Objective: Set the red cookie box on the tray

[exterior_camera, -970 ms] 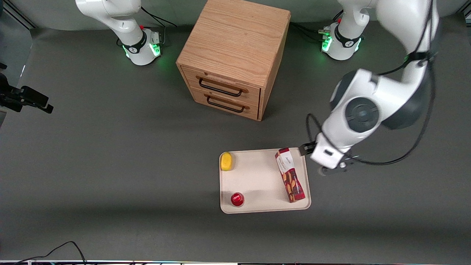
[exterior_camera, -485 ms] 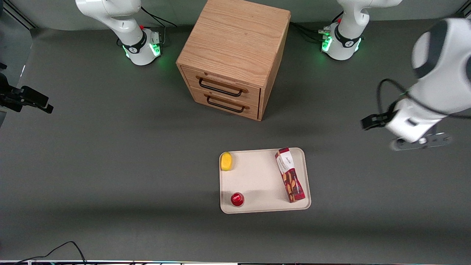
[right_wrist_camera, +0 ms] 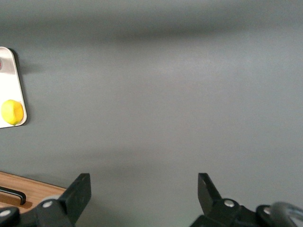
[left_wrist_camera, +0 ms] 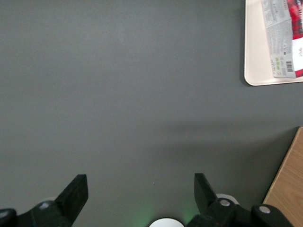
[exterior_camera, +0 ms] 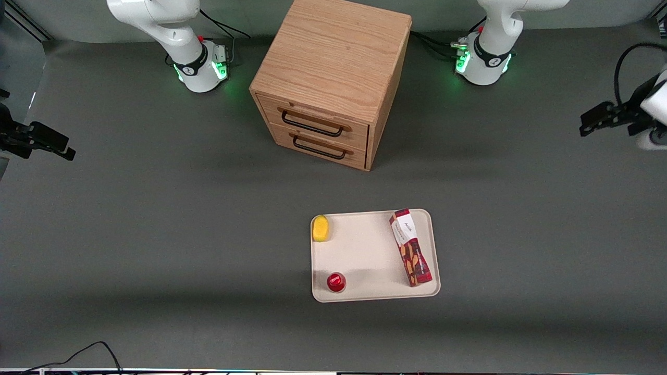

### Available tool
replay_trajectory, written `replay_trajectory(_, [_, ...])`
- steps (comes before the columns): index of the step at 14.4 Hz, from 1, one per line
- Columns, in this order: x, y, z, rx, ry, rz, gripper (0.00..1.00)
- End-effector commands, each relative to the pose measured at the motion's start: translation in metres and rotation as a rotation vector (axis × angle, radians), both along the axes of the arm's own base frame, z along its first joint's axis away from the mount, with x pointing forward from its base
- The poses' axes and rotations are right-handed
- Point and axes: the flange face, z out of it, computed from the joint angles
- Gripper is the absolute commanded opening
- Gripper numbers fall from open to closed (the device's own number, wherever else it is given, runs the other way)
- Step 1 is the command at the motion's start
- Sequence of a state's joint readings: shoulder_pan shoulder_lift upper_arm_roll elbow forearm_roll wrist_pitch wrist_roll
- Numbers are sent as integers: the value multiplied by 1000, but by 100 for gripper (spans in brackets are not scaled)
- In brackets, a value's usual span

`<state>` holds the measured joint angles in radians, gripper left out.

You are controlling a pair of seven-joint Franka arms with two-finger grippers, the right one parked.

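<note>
The red cookie box point(exterior_camera: 410, 248) lies flat on the cream-white tray point(exterior_camera: 365, 255), along the tray's edge toward the working arm's end. Its white label end points away from the front camera. In the left wrist view, the box's label end with a barcode point(left_wrist_camera: 283, 42) rests on a corner of the tray point(left_wrist_camera: 253, 52). My left gripper point(exterior_camera: 652, 136) is high above bare table at the working arm's end, well away from the tray and farther from the front camera than it. It is open and empty point(left_wrist_camera: 140, 182), with the fingers spread wide.
A yellow lemon-like object point(exterior_camera: 320, 228) and a small round red object point(exterior_camera: 336, 282) also sit on the tray. A wooden two-drawer cabinet point(exterior_camera: 333, 83) stands farther from the front camera than the tray; its edge shows in the left wrist view point(left_wrist_camera: 289, 184).
My left arm has swung away from beside the tray, up and toward the working arm's end of the table. The box, tray and other objects have not moved.
</note>
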<state>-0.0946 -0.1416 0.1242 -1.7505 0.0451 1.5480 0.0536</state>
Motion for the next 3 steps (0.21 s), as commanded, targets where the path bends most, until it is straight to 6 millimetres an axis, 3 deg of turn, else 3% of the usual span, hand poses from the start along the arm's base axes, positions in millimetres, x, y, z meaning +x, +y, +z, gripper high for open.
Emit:
replay_trajectory(1, [-2, -1, 24, 5, -20, -20, 100])
replay_trajectory(3, [-1, -3, 27, 8, -27, -14, 100])
